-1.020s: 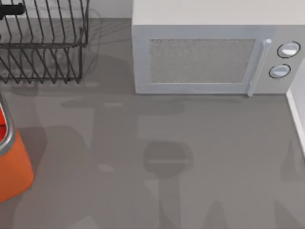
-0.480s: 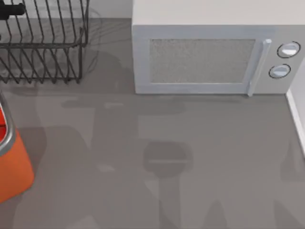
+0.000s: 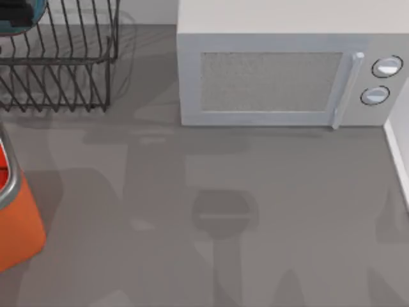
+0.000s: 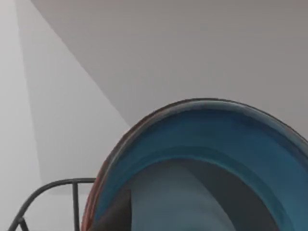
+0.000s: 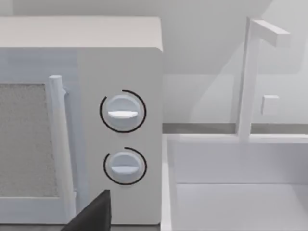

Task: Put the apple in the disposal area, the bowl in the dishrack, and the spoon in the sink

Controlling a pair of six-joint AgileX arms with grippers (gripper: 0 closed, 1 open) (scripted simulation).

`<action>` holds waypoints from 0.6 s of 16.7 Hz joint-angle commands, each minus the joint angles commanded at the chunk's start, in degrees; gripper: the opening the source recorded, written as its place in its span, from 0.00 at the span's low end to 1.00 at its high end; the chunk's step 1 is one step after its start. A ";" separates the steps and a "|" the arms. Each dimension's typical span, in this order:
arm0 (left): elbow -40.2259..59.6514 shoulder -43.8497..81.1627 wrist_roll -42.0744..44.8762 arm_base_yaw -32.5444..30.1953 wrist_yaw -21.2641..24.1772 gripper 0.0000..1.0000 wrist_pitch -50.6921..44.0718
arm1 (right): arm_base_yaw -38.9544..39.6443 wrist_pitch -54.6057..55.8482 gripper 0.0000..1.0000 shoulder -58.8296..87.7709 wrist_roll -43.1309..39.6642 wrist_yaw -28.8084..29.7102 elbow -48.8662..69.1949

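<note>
The teal-blue bowl (image 4: 207, 139) with its reddish-brown rim sits close to the left wrist camera. It also pokes in at the top view's far left corner (image 3: 35, 7), above the black wire dishrack (image 3: 64, 64). My left gripper (image 3: 16, 13) is a dark shape there, shut on the bowl, with one dark finger (image 4: 113, 216) against the bowl's edge. A rack wire (image 4: 48, 185) curves just left of the bowl. The orange disposal area (image 3: 16, 224) stands at the left edge. The white sink (image 5: 240, 202) lies beside the microwave. The apple and the spoon are out of view.
A white microwave (image 3: 281, 70) stands at the back, its two knobs (image 5: 122, 111) facing the right wrist camera. A white faucet (image 5: 248, 77) rises over the sink. A dark part of my right gripper (image 5: 91, 216) shows low in the right wrist view. The sink's rim (image 3: 397, 153) borders the grey counter (image 3: 223, 211).
The bowl's teal edge has come into the top view's far left corner, over the dishrack, around the dark gripper shape that was there before. Nothing else moved.
</note>
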 joint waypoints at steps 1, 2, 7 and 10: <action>0.00 0.00 0.00 0.00 0.00 1.00 0.00 | 0.00 0.00 1.00 0.00 0.00 0.00 0.00; 0.00 0.00 0.00 0.00 0.00 1.00 0.00 | 0.00 0.00 1.00 0.00 0.00 0.00 0.00; 0.00 -0.05 0.01 0.10 0.00 1.00 -0.03 | 0.00 0.00 1.00 0.00 0.00 0.00 0.00; -2.44 -3.69 0.70 -0.03 -0.27 1.00 -2.27 | 0.00 0.00 1.00 0.00 0.00 0.00 0.00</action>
